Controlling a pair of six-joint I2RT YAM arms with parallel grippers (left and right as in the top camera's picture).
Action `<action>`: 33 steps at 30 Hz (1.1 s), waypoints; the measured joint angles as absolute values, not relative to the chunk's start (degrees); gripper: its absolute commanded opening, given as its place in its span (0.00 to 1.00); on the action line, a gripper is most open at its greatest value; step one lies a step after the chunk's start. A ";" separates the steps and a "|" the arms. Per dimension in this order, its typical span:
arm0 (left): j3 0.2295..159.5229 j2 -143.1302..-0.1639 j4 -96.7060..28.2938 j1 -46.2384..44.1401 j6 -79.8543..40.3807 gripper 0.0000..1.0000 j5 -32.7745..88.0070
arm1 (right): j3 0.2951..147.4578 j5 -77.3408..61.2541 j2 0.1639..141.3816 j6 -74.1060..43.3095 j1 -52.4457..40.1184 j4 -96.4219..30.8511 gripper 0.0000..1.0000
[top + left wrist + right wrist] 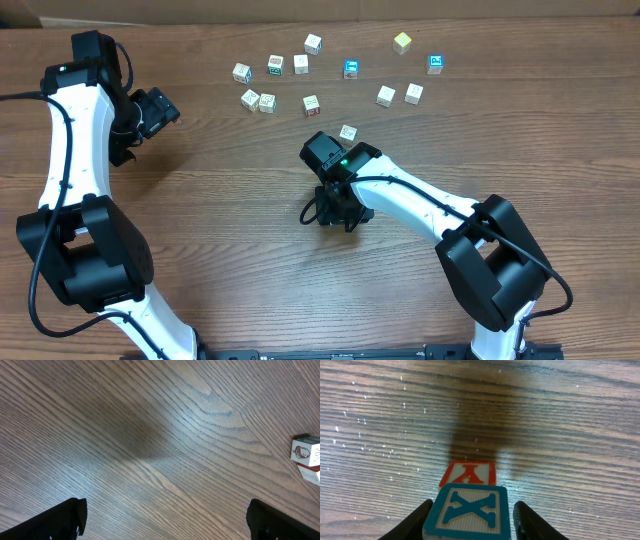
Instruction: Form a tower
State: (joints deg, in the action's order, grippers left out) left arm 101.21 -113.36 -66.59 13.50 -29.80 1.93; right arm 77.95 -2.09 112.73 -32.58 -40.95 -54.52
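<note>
In the right wrist view the tower is a cube with a teal X face (468,510) sitting on a cube with a red printed face (468,473). My right gripper (472,520) straddles the teal cube. Its left finger (415,522) lies against the cube's side, and its right finger (530,520) stands a little apart from it. In the overhead view the right gripper (335,205) hides the tower at mid-table. My left gripper (165,520) is wide open over bare wood, at the far left (155,108).
Several loose cubes lie scattered along the back of the table, from one at the left (242,72) to a blue one at the right (435,64). One cube (348,132) sits just behind the right wrist. A red-printed cube (306,452) shows at the left wrist view's right edge.
</note>
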 measured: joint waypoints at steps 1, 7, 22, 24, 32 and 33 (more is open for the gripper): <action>101.21 -113.36 -66.59 13.50 -29.80 0.99 1.93 | 77.95 -2.09 112.73 -32.60 -40.99 -54.54 0.49; 101.21 -113.36 -66.61 13.50 -29.80 1.00 1.93 | 77.95 -1.50 113.06 -32.60 -42.19 -54.48 0.48; 101.21 -113.36 -66.61 13.50 -29.80 1.00 1.93 | 77.95 -1.04 114.17 -32.60 -42.85 -53.84 0.34; 101.21 -113.36 -66.59 13.50 -29.80 0.99 1.93 | 77.95 -1.04 114.17 -32.60 -42.85 -53.82 0.31; 101.21 -113.36 -66.61 13.50 -29.80 1.00 1.93 | 77.97 -1.04 114.19 -32.49 -42.85 -53.78 0.51; 101.21 -113.36 -66.59 13.50 -29.80 1.00 1.93 | 77.97 -1.06 114.24 -32.42 -42.85 -53.78 0.53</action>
State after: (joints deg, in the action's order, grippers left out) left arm 101.21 -113.36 -66.59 13.50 -29.80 1.93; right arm 77.97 -1.06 114.24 -32.42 -42.85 -53.78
